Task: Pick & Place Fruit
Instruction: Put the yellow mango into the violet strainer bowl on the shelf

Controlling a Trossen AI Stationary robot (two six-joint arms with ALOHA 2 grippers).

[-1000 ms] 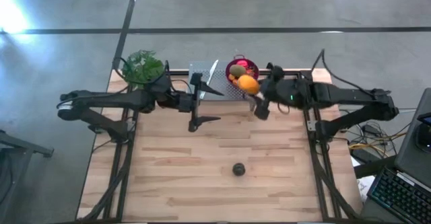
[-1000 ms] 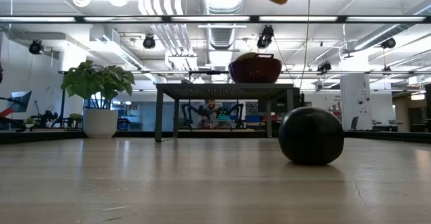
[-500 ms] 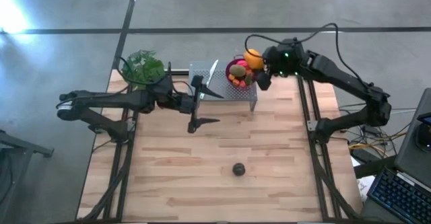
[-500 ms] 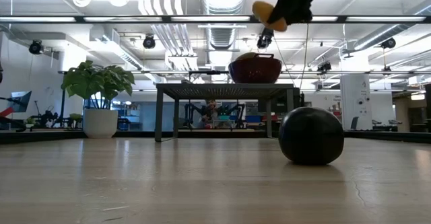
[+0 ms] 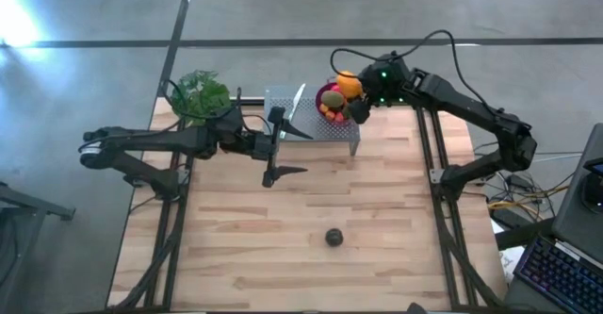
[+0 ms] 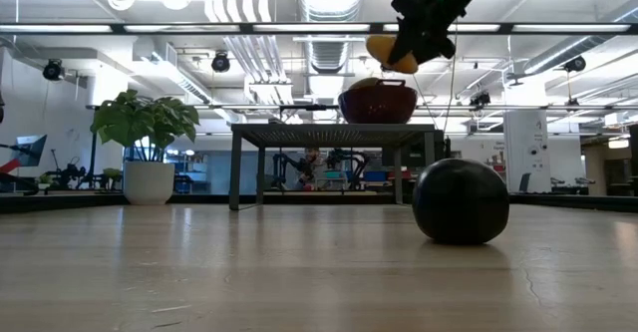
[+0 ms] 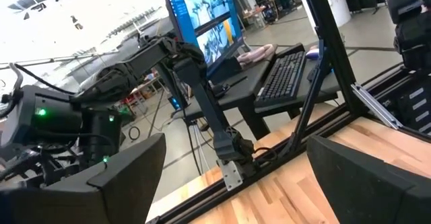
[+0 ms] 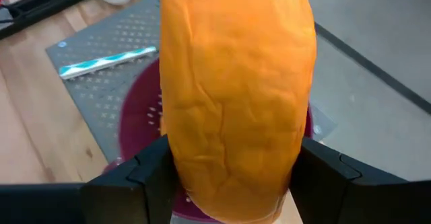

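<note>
Right tool (image 5: 354,95) grasping the elongated orange toy fruit (image 8: 236,96), long axis crossing its fingers, directly above the purple perforated colander bowl (image 8: 138,126); left tool (image 5: 279,144) released, idle.

Orange fruit (image 5: 350,86), elongated, largest of the set: matte, faintly wrinkled skin, clamped at its sides between the fingers of my right hand (image 5: 356,95); held in the air above the purple bowl (image 5: 329,94), at the bowl's far edge. In the right wrist view it fills most of the picture, long axis running away from the fingers (image 8: 121,177).

Fruit in the bowl (image 5: 330,107): a small heap, olive-green piece uppermost, red and orange bits beside it; single pieces too small to tell apart.

Dark ball (image 5: 334,237): round, near black, faintly ribbed, resting alone on the bare desk (image 5: 236,257), well apart from the bowl.
</note>
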